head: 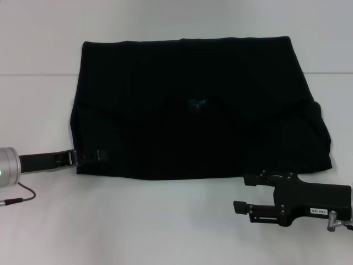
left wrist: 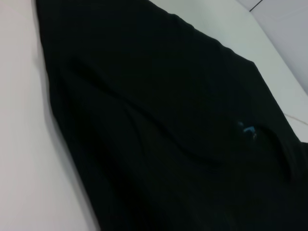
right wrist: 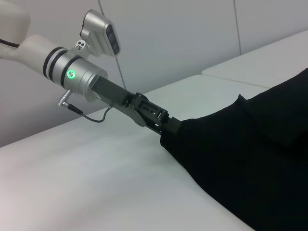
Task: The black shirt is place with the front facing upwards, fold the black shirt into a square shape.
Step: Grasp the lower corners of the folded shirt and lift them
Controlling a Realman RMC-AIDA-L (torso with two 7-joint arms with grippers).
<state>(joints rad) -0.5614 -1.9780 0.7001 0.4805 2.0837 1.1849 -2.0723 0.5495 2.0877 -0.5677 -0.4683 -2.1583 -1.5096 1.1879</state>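
Where the shirt is: the black shirt is lying flat on the white table, in the middle, a bit toward the far side.
Long way of the shirt: it is stretching from the robot's left to its right, wider than it is deep.
Left hand: the left hand is touching the shirt's near left corner, and it is not yet pinching the cloth there, though black on black is making this hard to see.
Right hand: the right hand is waiting just off the shirt's near right edge, not touching it, with its fingers spread apart.
Which hand is closer: the left one, since it is already on the cloth.
How the shirt looks: it is already looking folded into a wide block, with soft creases and a small blue label showing near the middle; no letters are showing.
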